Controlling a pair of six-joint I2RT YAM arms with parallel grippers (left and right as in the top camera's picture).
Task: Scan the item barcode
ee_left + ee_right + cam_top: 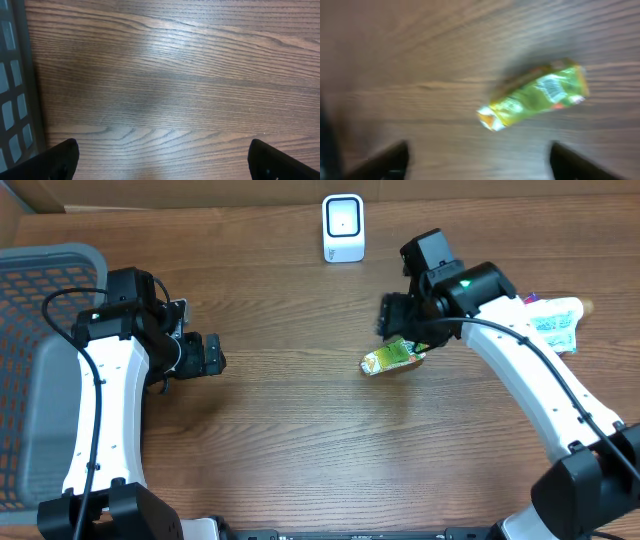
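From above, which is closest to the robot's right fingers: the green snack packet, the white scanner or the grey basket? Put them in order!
1. green snack packet, just beside the right gripper.
2. white scanner, at the back, in the middle.
3. grey basket, way over on the left.

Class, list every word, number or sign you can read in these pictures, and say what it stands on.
None can be read.
Yellow-green packet: print blurred.
White packets: blue print too small.
White scanner: no legible marking.
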